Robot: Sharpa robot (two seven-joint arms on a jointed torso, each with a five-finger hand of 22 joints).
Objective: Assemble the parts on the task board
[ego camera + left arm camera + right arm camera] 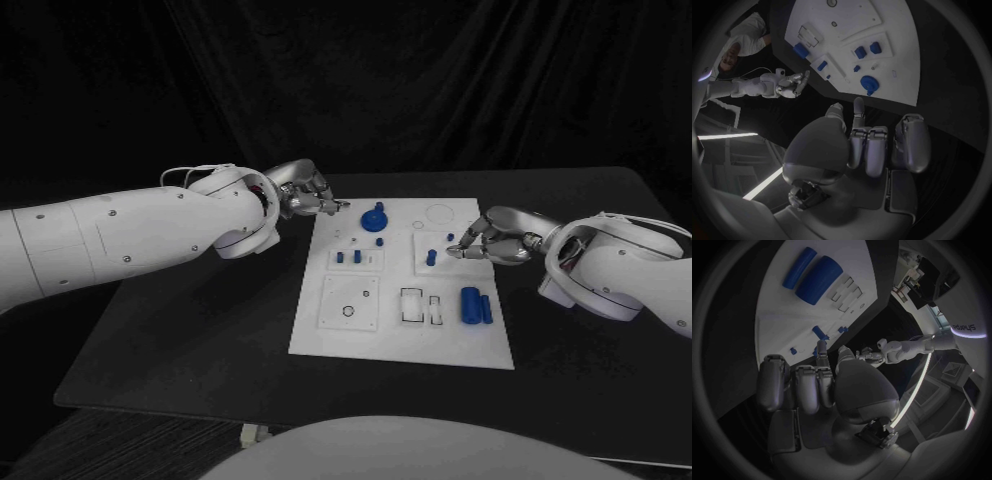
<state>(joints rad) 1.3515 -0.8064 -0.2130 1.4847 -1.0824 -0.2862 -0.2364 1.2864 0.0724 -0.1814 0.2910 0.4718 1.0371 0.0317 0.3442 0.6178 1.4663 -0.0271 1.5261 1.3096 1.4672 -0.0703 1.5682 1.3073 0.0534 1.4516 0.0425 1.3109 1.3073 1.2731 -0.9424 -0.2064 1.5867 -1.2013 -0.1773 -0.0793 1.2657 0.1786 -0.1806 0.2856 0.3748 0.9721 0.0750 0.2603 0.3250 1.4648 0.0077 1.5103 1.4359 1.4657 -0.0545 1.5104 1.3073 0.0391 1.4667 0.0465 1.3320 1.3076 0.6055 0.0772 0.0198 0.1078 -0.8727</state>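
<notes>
- While two blue cylinders [475,304] lie side by side at the task board's [397,340] near right, small pegs [349,257] stand mid-board.
- Right hand [482,240], fingers curled, hovers empty over the board's right edge.
- Left hand [306,196], fingers curled on nothing, hovers beside the far-left corner, near a blue knob [374,217].

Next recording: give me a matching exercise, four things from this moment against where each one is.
Things:
1. left hand
2. right hand
3. knobbed blue part
4. two long blue parts

Places:
A. lying side by side on the board's near right part
B. at the board's right edge
C. on the far part of the task board
D. at the board's far left corner

Pairs: 1-D, 2-B, 3-C, 4-A
</notes>
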